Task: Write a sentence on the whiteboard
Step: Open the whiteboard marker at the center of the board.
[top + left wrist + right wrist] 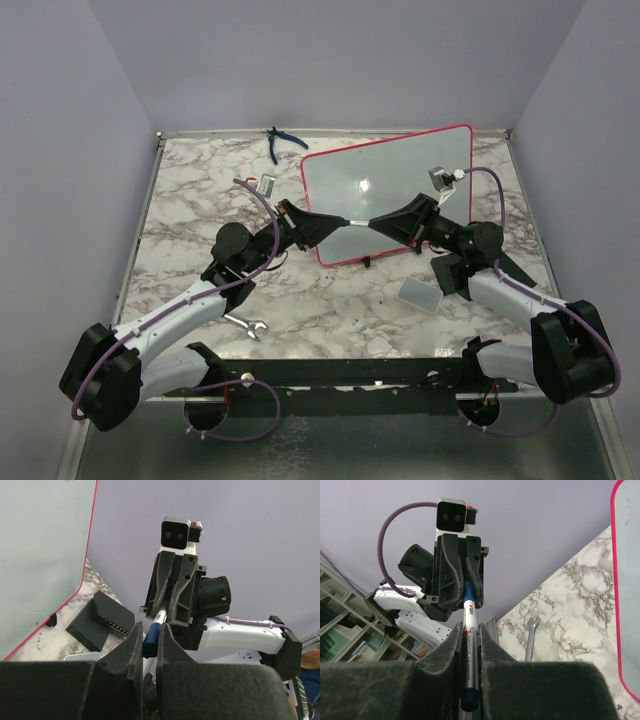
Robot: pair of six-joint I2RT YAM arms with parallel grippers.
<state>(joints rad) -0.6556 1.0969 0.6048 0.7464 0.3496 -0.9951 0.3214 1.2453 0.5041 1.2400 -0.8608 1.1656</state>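
Marble-patterned table top (200,200), grey-veined white, carrying all items. Whiteboard (392,170): large glossy white panel, rounded corners, thin red-pink frame, lying askew at the right rear of the table with one corner pointing toward the arms. Left gripper (343,223) and right gripper (372,222): black, two-fingered, reaching in from opposite sides and meeting tip to tip above the near half of the board, roughly over its middle; neither touches the board surface. Marker (469,630): slim white barrel with printed label and dark blue ends, spanning the short gap between the two grippers. The right fingers (492,665) are closed tight on the barrel. The left fingers (131,650) are drawn in around one blue end, with no gap visible. In the wrist views the board sits off to one side of the fingers, at the frame edge. Grey pad (420,295): small rectangle on the marble just beside the right arm, near the board's front edge. Wrench (245,325): small, silver, beside the left arm. Pliers (280,143): blue-handled, at the rear edge, just left of the board's far corner.
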